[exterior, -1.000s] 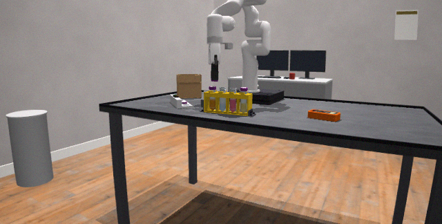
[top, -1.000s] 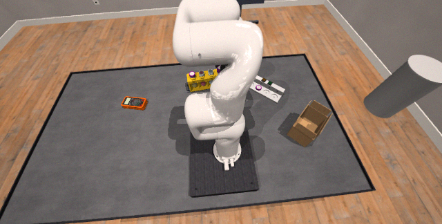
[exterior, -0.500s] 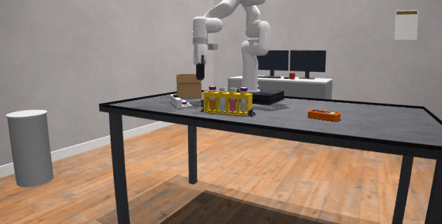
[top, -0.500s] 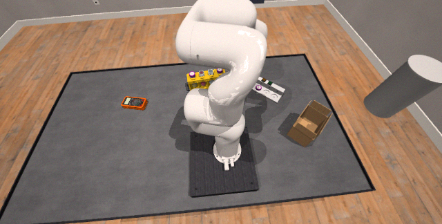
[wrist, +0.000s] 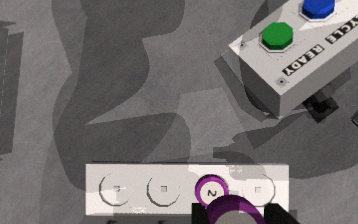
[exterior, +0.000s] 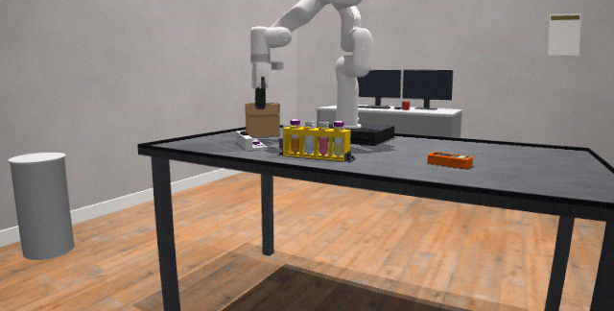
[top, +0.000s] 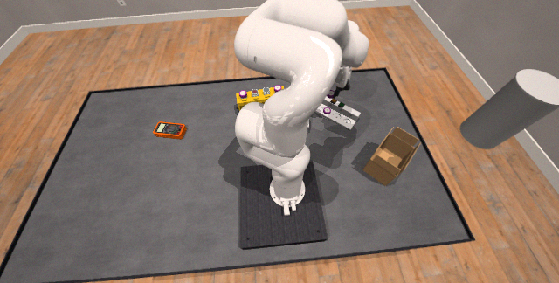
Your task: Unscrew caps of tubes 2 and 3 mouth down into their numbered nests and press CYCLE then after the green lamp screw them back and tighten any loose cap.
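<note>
My gripper is shut on a purple cap and holds it well above the white cap tray. The cap's number is hidden. In the wrist view the cap marked 2 lies in the tray's second nest from the right, and the other three nests are empty. The held cap shows at the bottom edge, just right of cap 2. The yellow tube rack stands to the left, its two end tubes capped and its two middle tubes open. The key housing carries the green READY key and the blue CYCLE key, both unlit.
An open cardboard box lies right of the tray. An orange multimeter lies far to the left. A grey cylinder stands on the floor beside the table. The arm's own body hides part of the gripper in the top view.
</note>
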You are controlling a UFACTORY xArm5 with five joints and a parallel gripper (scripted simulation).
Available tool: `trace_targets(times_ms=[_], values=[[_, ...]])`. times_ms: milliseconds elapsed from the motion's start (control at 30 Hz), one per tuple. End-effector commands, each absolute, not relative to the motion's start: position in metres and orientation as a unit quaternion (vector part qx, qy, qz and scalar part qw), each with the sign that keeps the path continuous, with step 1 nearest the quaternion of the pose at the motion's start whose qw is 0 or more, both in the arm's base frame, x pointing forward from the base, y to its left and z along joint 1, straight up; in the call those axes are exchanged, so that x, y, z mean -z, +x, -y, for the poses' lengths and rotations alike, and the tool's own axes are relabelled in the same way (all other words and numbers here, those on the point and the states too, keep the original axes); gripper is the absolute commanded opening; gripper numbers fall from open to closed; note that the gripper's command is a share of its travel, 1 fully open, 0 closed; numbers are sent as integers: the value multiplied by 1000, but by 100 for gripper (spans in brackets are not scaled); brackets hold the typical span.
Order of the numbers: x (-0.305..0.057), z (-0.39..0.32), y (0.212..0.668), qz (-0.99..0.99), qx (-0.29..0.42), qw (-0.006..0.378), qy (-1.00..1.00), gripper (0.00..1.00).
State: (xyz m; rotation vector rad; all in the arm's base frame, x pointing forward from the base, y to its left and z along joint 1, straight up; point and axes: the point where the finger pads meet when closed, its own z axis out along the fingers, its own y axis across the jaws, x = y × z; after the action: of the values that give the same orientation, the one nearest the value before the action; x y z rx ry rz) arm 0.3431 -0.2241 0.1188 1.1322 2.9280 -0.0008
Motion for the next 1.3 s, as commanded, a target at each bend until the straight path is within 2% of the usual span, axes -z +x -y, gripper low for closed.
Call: trace_targets(times_ms=[0,100,433,1267], values=[[-120,250,336,-933,-3,4,361,0],[-120,274,328,-933,-3,4,361,0],[-110,275,328,-933,-3,4,361,0],[6,274,329,-933,-3,3,361,0]])
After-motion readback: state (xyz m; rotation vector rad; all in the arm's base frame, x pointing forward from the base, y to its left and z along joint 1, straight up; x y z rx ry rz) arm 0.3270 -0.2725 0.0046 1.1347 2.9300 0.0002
